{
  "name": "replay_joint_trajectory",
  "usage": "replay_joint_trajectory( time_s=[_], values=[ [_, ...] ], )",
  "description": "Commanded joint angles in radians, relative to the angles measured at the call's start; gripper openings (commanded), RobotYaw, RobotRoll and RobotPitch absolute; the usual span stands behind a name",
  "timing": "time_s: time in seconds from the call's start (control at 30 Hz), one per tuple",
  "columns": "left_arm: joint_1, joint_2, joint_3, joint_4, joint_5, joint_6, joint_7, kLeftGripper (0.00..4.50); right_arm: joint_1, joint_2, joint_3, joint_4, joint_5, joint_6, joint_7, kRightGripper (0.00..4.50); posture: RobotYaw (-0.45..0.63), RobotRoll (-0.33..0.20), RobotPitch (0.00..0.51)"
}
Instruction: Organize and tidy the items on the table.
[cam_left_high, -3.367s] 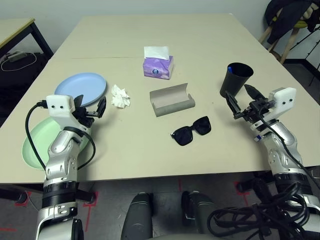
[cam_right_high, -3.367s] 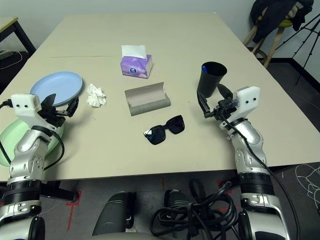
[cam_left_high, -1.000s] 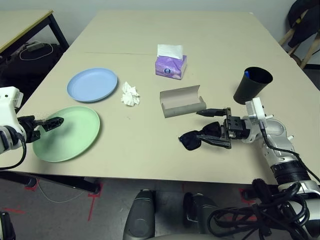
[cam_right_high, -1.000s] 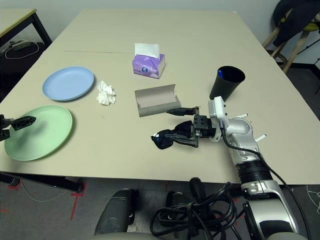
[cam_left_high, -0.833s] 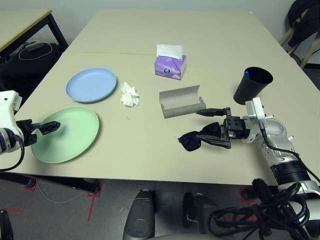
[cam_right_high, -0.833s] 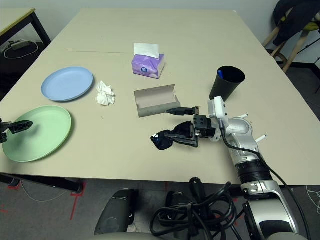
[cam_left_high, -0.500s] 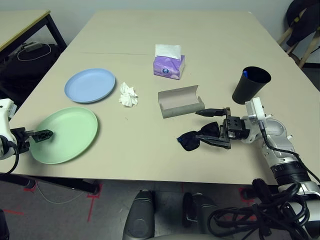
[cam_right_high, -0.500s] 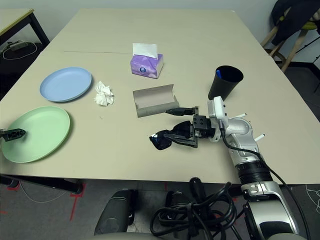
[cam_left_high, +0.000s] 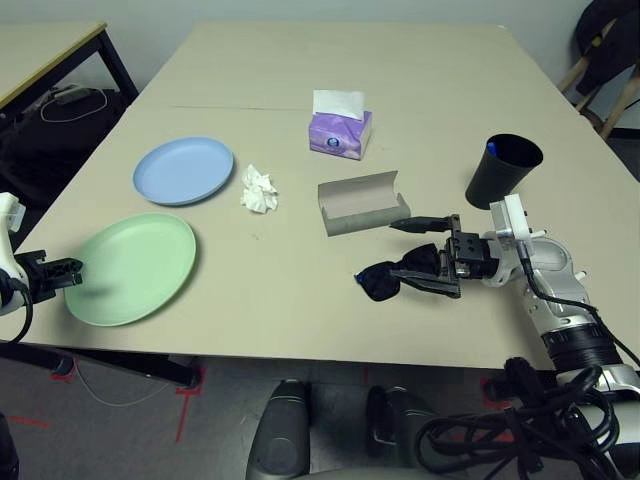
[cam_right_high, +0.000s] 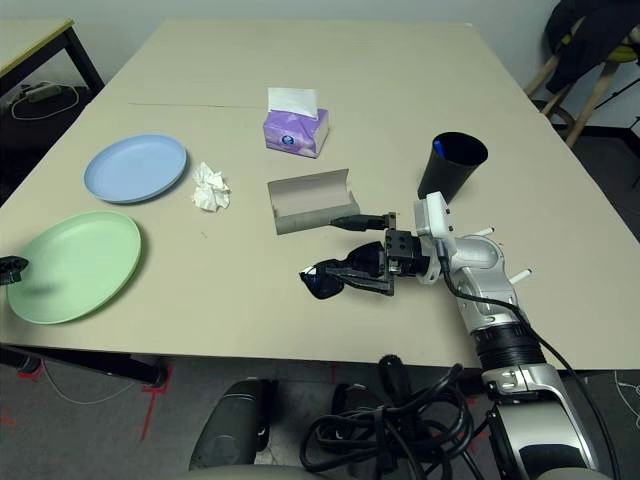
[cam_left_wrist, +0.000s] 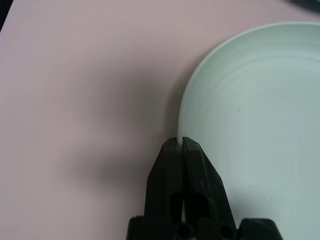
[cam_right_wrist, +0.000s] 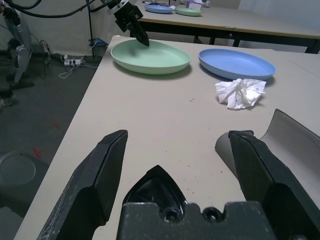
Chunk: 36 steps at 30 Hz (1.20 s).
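Note:
Black sunglasses lie on the table between the fingers of my open right gripper, whose two fingers stand wide on either side of them. Just beyond lies the open grey glasses case. My left gripper is shut on the left rim of the mint green plate; in the left wrist view the rim meets the seam between the fingertips. The pale blue plate and the crumpled white tissue lie behind it. The black cup holds the blue-capped pen.
A purple tissue box stands behind the case at mid table. A smaller table with black legs is off to the far left, with cables on the floor beside it. A chair stands at the far right.
My left gripper drew back from over the green plate to its left rim and shut there. The right gripper has moved to the sunglasses, which have stayed put.

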Motion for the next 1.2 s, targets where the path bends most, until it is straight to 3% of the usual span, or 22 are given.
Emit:
replay_joint_trajectory(
  time_s=[0.03, 0.33, 0.6, 0.83, 1.2],
  values=[
    [-0.023, -0.001, -0.016, 0.036, 0.011, 0.047, 0.007, 0.02, -0.003, 0.0, 0.014, -0.002, -0.009, -0.004, 0.0, 4.5, 0.2, 0.0, 0.098],
    [-0.058, -0.052, 0.061, -0.036, -0.03, 0.207, 0.066, 0.02, -0.008, 0.001, 0.011, -0.001, -0.013, -0.004, -0.003, 4.5, 0.2, 0.0, 0.098],
    [-0.167, -0.202, 0.231, -0.292, -0.078, 0.386, 0.247, 0.02, -0.012, 0.001, 0.01, 0.0, -0.015, -0.003, -0.005, 4.5, 0.21, 0.0, 0.096],
    [-0.287, -0.243, 0.279, -0.236, -0.059, 0.354, 0.36, 0.02, -0.018, 0.007, 0.012, 0.003, -0.018, -0.004, -0.007, 4.5, 0.21, 0.0, 0.09],
    [-0.395, -0.243, 0.203, -0.14, -0.07, 0.302, 0.346, 0.02, -0.013, 0.005, 0.01, -0.006, -0.02, -0.004, -0.017, 4.5, 0.19, 0.0, 0.084]
  ],
)
